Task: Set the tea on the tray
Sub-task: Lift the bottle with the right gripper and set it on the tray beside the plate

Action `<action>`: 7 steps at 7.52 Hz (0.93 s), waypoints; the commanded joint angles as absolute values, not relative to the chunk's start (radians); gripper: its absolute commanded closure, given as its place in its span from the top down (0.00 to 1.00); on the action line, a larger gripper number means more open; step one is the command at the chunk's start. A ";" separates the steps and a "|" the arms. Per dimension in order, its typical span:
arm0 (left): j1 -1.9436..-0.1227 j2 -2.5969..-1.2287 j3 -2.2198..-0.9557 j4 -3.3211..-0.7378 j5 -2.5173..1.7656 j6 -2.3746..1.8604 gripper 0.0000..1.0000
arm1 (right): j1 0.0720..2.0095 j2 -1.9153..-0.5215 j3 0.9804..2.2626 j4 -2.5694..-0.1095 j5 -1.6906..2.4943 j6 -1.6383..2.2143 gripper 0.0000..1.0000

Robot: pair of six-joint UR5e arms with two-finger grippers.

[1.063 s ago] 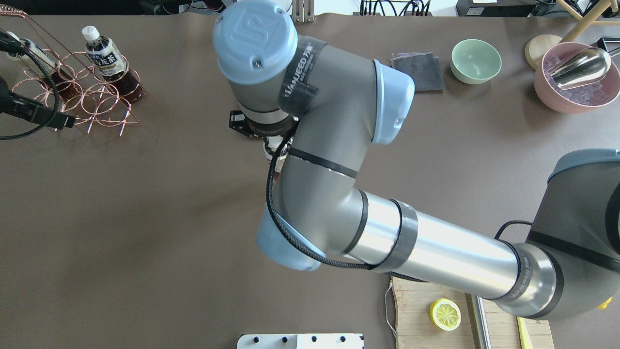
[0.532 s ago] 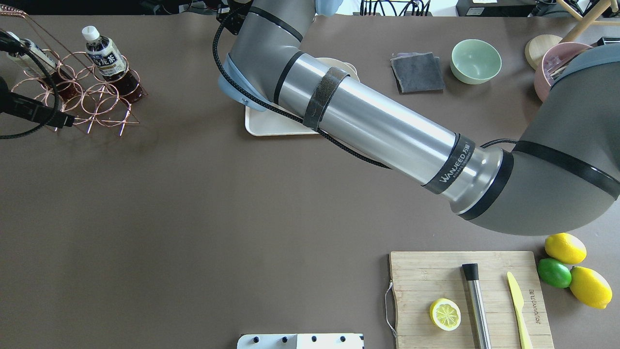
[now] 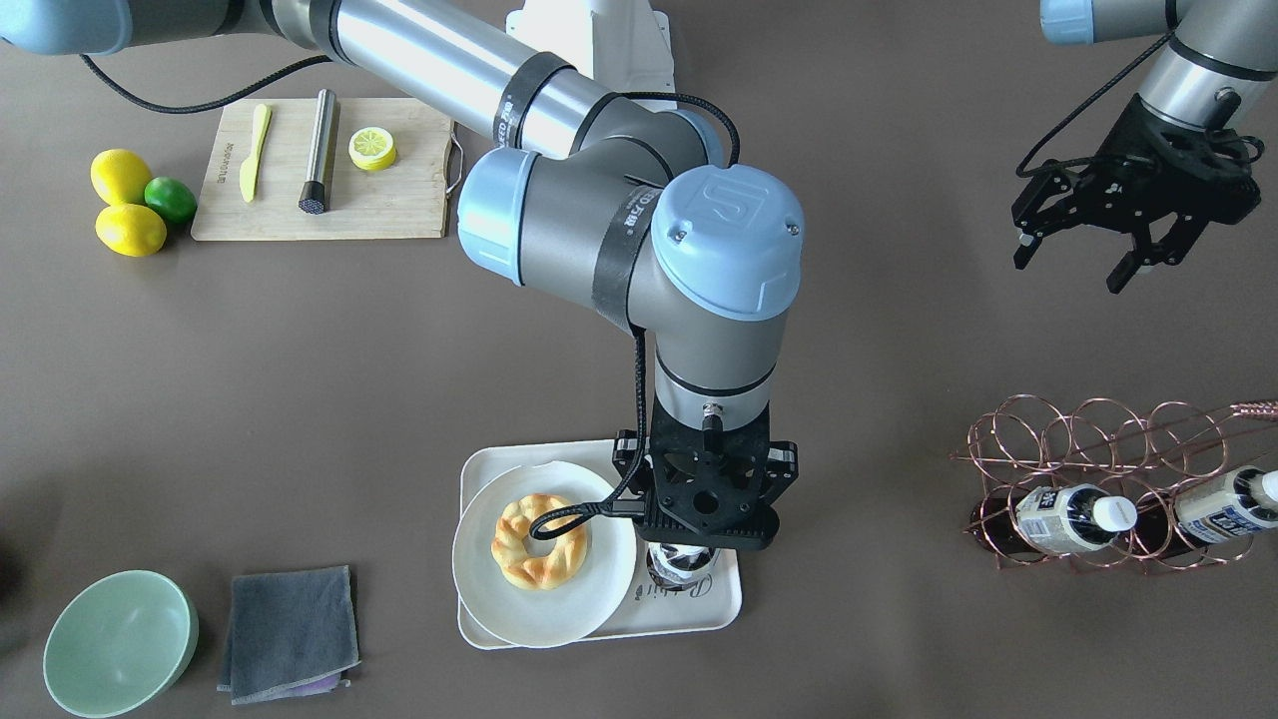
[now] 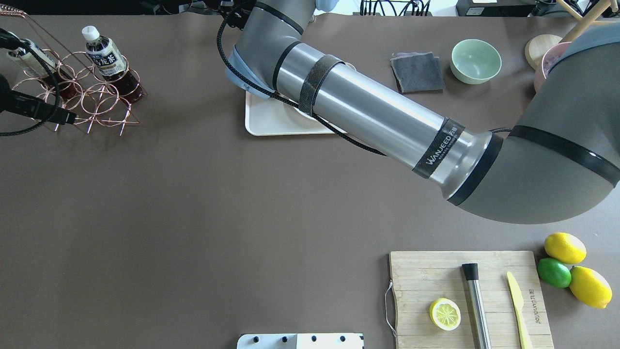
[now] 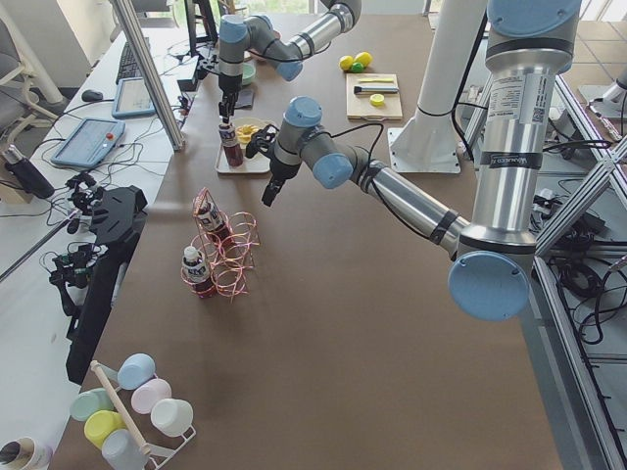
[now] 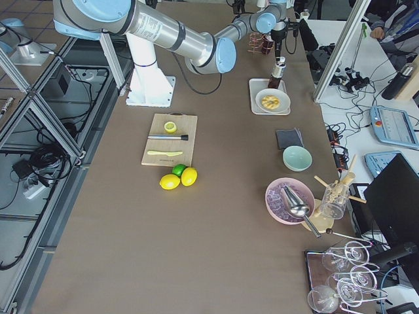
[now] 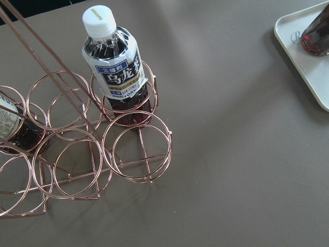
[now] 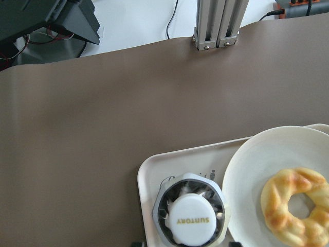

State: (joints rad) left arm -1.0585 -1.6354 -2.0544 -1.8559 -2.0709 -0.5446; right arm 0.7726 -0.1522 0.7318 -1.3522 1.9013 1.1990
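One tea bottle (image 3: 679, 564) stands upright on the cream tray (image 3: 699, 611), beside the round plate. My right gripper (image 3: 707, 511) is straight above it. In the right wrist view the white cap (image 8: 191, 220) lies below, and the fingertips (image 8: 234, 245) are dark slivers at the bottom edge, set wider than the bottle, so the gripper is open. My left gripper (image 3: 1073, 265) is open and empty, in the air away from the copper rack (image 3: 1098, 449). Two more tea bottles (image 3: 1073, 519) (image 3: 1228, 509) stand in that rack.
A white plate (image 3: 519, 609) with a ring pastry (image 3: 539, 539) fills the tray's other half. A grey cloth (image 3: 290, 629) and a green bowl (image 3: 120, 639) lie beyond it. A cutting board (image 3: 399, 200) with a lemon half, a muddler and a knife is near the robot's base.
My right arm swung from the middle of the table out to the tray at the far side, carrying the bottle, then shifted slightly. The left arm barely moved.
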 commanded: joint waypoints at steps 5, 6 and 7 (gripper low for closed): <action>-1.257 -1.510 -2.071 -1.839 -2.263 -0.507 0.97 | 0.924 -0.574 1.458 -1.710 2.116 0.929 1.00; -1.305 -1.470 -2.065 -1.829 -2.308 -0.421 0.97 | 0.995 -0.741 1.630 -1.744 2.184 0.779 1.00; -1.372 -1.401 -2.062 -1.821 -2.310 -0.258 0.97 | 1.087 -0.903 1.738 -1.750 2.242 0.630 1.00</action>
State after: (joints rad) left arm -1.2587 -1.4979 -2.0686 -1.8349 -2.2591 -0.4606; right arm 0.9489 -0.6240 1.4884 -1.7011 2.1410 0.8737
